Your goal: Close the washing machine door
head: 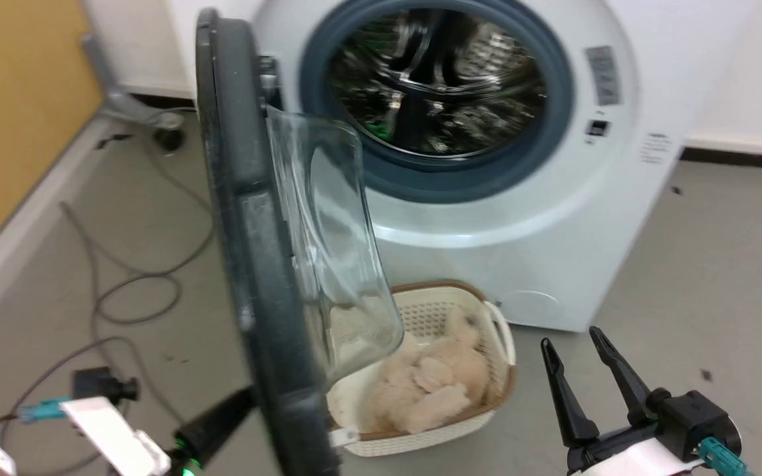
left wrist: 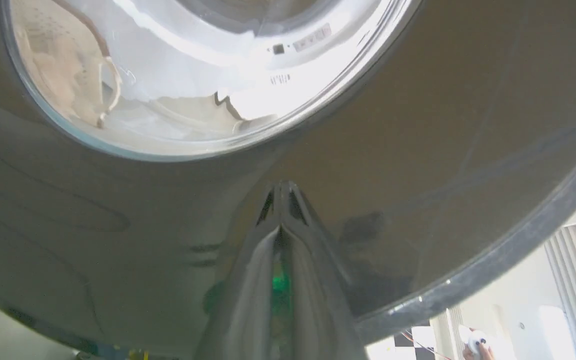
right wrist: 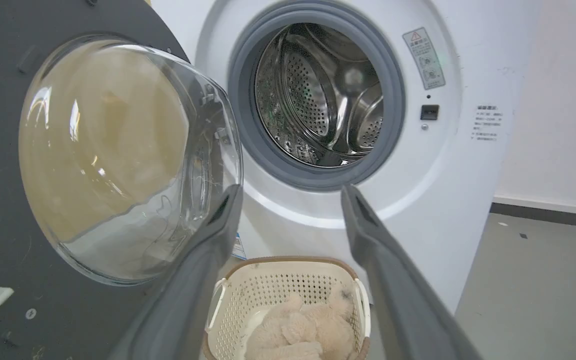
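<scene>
The washing machine door (head: 249, 218) is swung well out from the washing machine (head: 553, 231) and is seen nearly edge-on in the head view, its clear glass bowl (right wrist: 118, 150) bulging towards the drum (right wrist: 318, 95). The opening, ringed by a grey gasket (right wrist: 248, 130), is left uncovered.

The left pincer (left wrist: 280, 187) is placed at the door's glossy outer face, its fingers brought together, and the tips seem to meet their own reflection there. The right pincer (head: 569, 338) is held low and apart from the door, with its fingers spread and nothing between them.

A grey label (right wrist: 424, 57) bearing a red warning triangle is fixed to the right of the opening, above a dark latch slot (right wrist: 429, 112). A block of small print (right wrist: 487, 122) is set further right, too fine to be read. A corner of a blue sticker (right wrist: 238, 247) is seen low on the front.

A cream perforated basket (right wrist: 293, 261) is stood on the floor just before the machine, and a pale fluffy item (head: 427, 390) is laid in it. Cables (head: 129, 284) are trailed over the floor on the left.
</scene>
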